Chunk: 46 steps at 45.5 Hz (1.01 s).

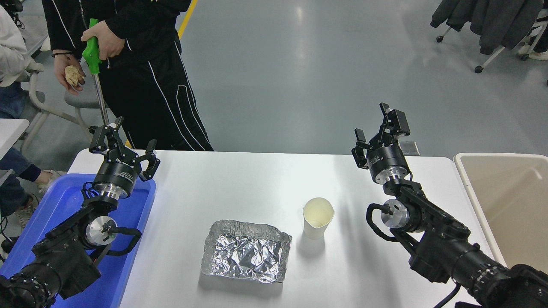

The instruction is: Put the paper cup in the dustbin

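Observation:
The paper cup (317,217) stands upright and empty near the middle of the white table (239,179). The beige dustbin (509,201) with a white rim stands at the right edge, beside the table. My right gripper (376,126) is open and empty, raised over the table's far right part, up and to the right of the cup and apart from it. My left gripper (124,143) is open and empty, parked at the left above the blue tray.
A crinkled silver foil tray (247,251) lies just left of and nearer than the cup. A blue plastic tray (64,201) lies at the left edge. A person (128,64) stands at the far left holding a green-handled grabber (95,64) and a crumpled paper.

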### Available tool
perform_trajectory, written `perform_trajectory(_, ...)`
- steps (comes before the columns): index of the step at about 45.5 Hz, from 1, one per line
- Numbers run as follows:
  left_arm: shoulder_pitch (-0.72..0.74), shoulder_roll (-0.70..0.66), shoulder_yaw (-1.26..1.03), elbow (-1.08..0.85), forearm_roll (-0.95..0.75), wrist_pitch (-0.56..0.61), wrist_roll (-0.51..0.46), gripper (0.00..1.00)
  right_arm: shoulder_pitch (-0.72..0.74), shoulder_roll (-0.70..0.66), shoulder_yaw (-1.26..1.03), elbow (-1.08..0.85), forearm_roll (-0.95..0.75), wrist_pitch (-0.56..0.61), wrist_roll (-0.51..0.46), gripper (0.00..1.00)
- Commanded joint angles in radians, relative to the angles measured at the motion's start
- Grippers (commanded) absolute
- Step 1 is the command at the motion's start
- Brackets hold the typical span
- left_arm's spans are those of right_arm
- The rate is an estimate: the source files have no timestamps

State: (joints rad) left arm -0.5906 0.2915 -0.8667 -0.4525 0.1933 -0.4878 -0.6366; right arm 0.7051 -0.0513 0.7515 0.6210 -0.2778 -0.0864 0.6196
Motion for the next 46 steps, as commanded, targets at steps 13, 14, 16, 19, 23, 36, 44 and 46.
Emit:
perform_trajectory(13,0.000,0.000,0.000,0.000,0.000,0.000,0.000,1.00,0.088,0.002,-0.084,-0.202,0.000,-0.009,-0.006,1.00)
perform_trajectory(14,0.000,0.000,0.000,0.000,0.000,0.000,0.000,1.00,0.096,-0.001,-0.102,-0.213,0.000,-0.010,-0.008,0.99)
perform_trajectory(16,0.000,0.000,0.000,0.000,0.000,0.000,0.000,1.00,0.115,-0.005,-0.139,-0.230,0.000,-0.013,-0.009,0.99)
perform_trajectory(19,0.000,0.000,0.000,0.000,0.000,0.000,0.000,1.00,0.163,-0.013,-0.239,-0.241,0.002,-0.027,-0.011,0.99)
perform_trajectory(23,0.000,0.000,0.000,0.000,0.000,0.000,0.000,1.00,0.220,-0.042,-0.369,-0.239,0.003,-0.030,-0.014,0.99)
perform_trajectory(36,0.000,0.000,0.000,0.000,0.000,0.000,0.000,1.00,0.542,-0.248,-0.938,-0.083,0.009,0.103,-0.049,0.99)
perform_trajectory(44,0.000,0.000,0.000,0.000,0.000,0.000,0.000,1.00,0.715,-0.248,-1.181,-0.089,0.002,0.186,-0.260,0.99)
perform_trajectory(46,0.000,0.000,0.000,0.000,0.000,0.000,0.000,1.00,0.746,-0.246,-1.212,-0.089,-0.003,0.215,-0.317,0.99)
